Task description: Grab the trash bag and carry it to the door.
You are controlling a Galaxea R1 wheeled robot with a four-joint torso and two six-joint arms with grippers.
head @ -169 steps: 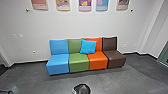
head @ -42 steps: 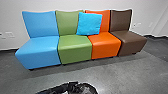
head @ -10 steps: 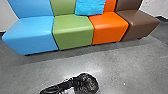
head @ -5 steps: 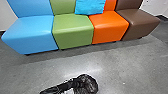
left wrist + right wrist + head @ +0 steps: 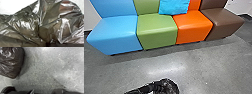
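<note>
- at six o'clock, a glossy, black plastic trash bag (image 5: 170, 86): soft, slippery, probably light
- best hold: bunched folds, as thin film may tear
- left pincer (image 5: 156, 87), right pincer: opening and hold, cannot tell

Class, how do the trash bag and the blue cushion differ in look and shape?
The trash bag is dark; the blue cushion is bright. The bag is glossy and heavily wrinkled; the cushion shows little shine. The bag bulges roundly; the cushion has straighter edges. Both look soft.
</note>
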